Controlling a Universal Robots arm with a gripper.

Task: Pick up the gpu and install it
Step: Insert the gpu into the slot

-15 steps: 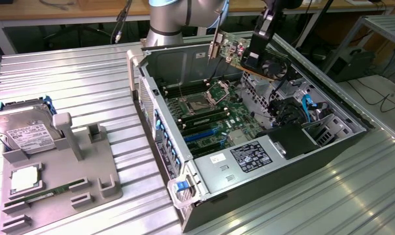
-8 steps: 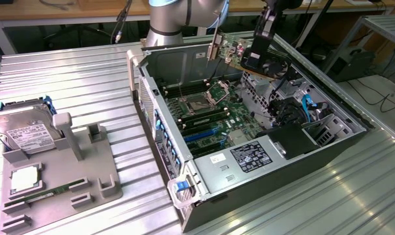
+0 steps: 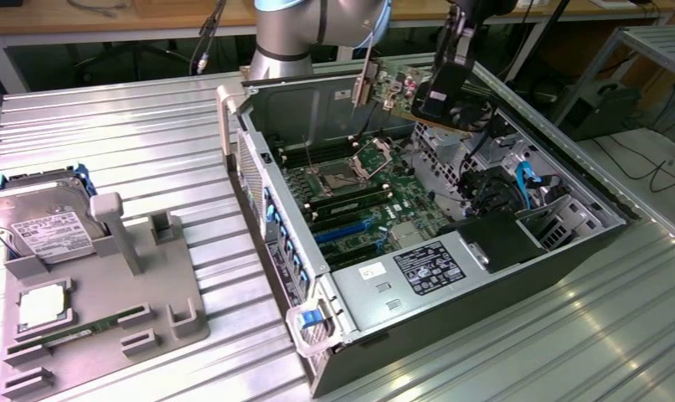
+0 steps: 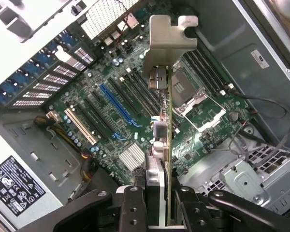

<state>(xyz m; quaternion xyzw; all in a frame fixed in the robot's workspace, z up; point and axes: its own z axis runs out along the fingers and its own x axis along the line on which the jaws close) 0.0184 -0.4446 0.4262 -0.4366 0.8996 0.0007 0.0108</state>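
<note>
Hanging above the open computer case (image 3: 349, 327), the gpu (image 3: 403, 90) is clear of the motherboard (image 3: 354, 197) and touches nothing inside. The end effector (image 3: 443, 90) is pinching the card, with one finger on each flat face. In the exterior view the card sits tilted over the far part of the case, its silver bracket (image 3: 366, 84) toward that view's left and its fan side under the dark fingers.

From the wrist view the gpu (image 4: 167, 126) is seen edge-on, a thin green line running away from the end effector (image 4: 162, 195), whose black fingers (image 4: 134, 208) press it from both sides. The silver bracket (image 4: 170, 36) is at the far end of the card. Beneath it lies the motherboard (image 4: 111, 77) with its rows of long slots — a blue slot (image 4: 117, 104) stands out among the black ones, lying beside the card's line rather than under it. The open processor socket (image 4: 195, 104) sits on the other side of the card.

On the ribbed metal surface (image 3: 126, 134) at the exterior view's left, well apart from the case, a grey fixture tray (image 3: 176, 331) carries a silver hard drive (image 3: 49, 228) with a white label and a slim green RAM stick (image 3: 83, 329).
</note>
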